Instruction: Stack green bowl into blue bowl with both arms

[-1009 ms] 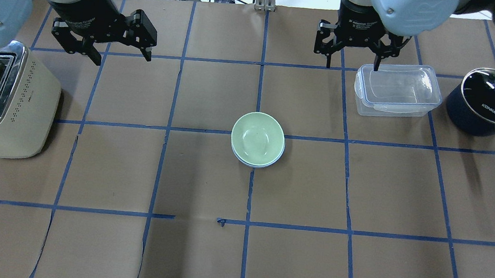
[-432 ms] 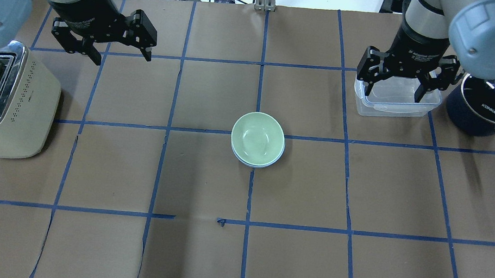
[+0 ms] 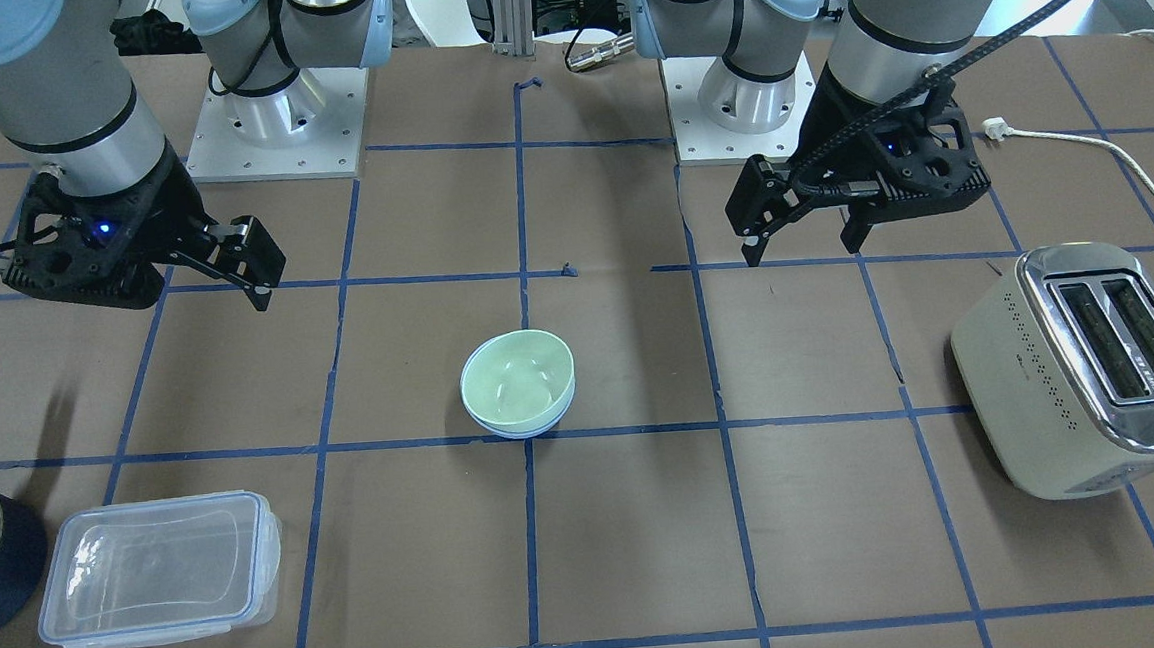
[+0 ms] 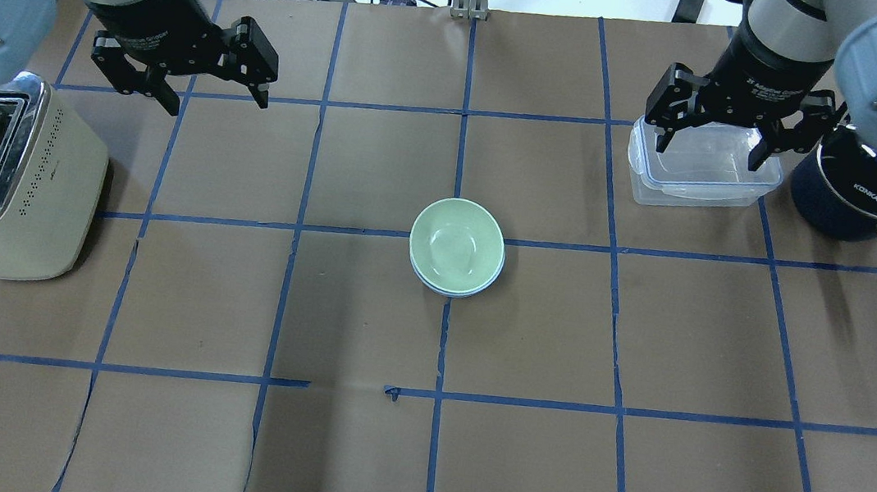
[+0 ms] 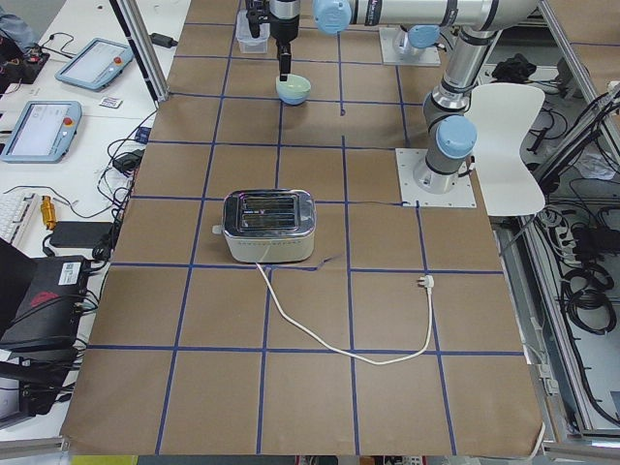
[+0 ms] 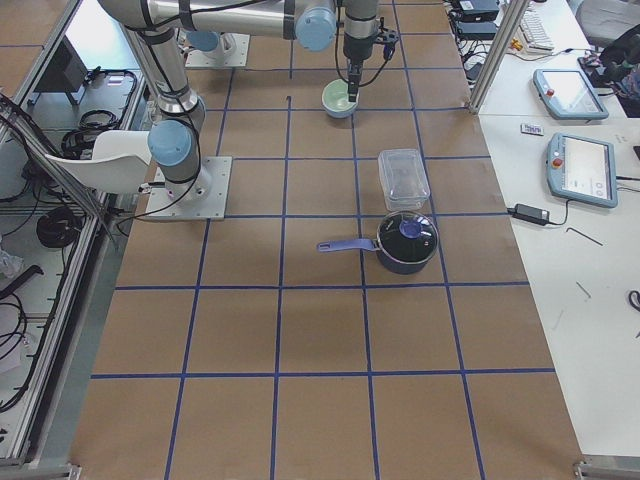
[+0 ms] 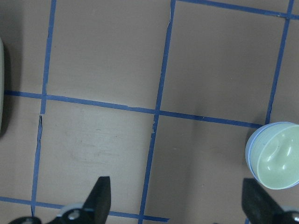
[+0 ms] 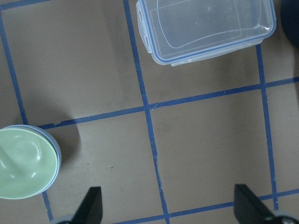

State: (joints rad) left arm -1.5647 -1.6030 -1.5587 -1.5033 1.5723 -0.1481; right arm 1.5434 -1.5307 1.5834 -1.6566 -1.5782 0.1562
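One camera sits behind the robot [image 3: 274,122], looking forward and steeply down on the bench [image 4: 348,459]; another faces it from across. Both centre the green bowl [image 4: 457,241]. Two end cameras look along the bench from far off. Each wrist camera looks straight down, seemingly fairly close, catching that bowl at its frame's edge.

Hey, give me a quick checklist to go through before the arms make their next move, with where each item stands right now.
1. Is the green bowl seated upright inside the blue bowl: ok.
2. Is the left gripper open and holding nothing: ok.
3. Is the right gripper open and holding nothing: ok.
4. Are both grippers apart from the bowls: ok.
5. Is the right gripper free of the clear container and the pot: it overlaps the container from overhead, but the wrist view shows the container far below; ok.
6. Is the stack fully settled: ok.
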